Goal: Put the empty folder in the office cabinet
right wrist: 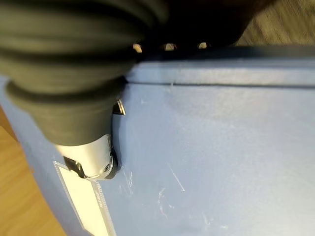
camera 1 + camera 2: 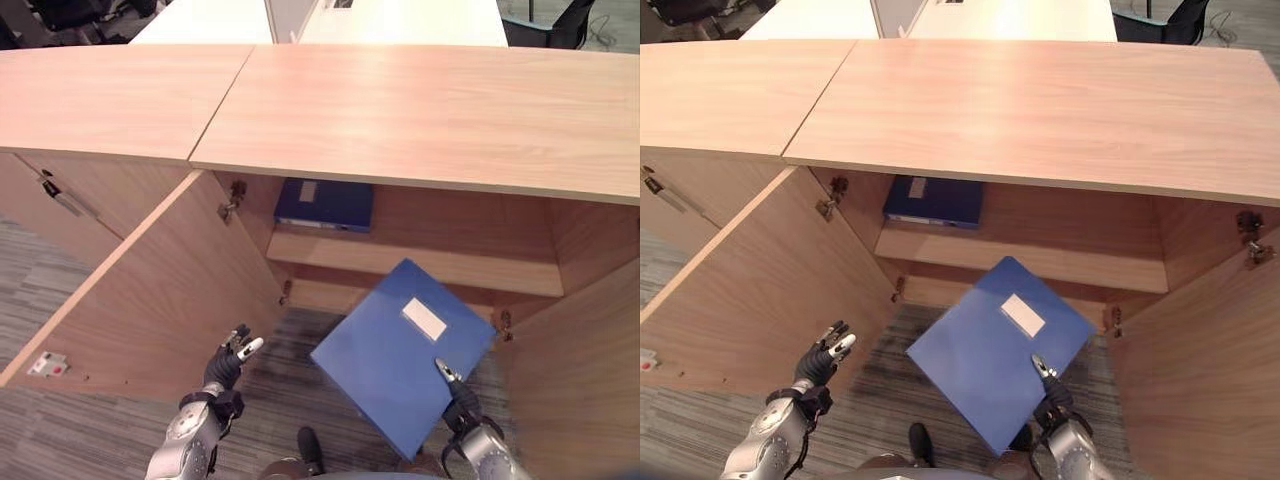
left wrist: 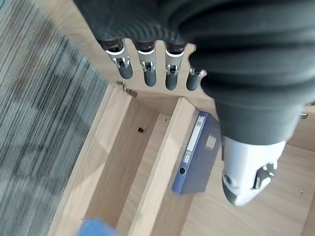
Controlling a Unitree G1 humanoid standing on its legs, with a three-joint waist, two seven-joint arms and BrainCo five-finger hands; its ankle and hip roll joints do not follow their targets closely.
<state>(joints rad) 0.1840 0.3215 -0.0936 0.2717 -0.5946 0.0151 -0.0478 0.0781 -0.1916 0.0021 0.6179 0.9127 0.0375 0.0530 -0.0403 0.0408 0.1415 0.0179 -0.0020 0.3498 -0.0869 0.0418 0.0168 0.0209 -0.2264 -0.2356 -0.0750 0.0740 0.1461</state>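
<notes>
Right hand [image 2: 462,402] pinches the blue folder [image 2: 400,350], thumb on top, tilted above the carpet before the open cabinet [image 2: 420,255]. Left hand [image 2: 228,365] hangs empty, fingers straight. Another binder [image 2: 325,205] lies inside.

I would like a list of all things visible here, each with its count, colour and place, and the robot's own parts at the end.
Cabinet: one, light wood, both doors open, in front of the robot.
Shelf: one, light wood, inside the cabinet.
Held folder: one, blue with a white label, tilted in front of the open cabinet, in the right hand.
Second folder: one, dark blue, lying on the shelf at the left.
Carpet: grey striped, on the floor.
Desks: white, behind the cabinet.
Left hand: one, empty, fingers relaxed, near the left door.
Right hand: one, gripping the held folder's lower edge.
</notes>
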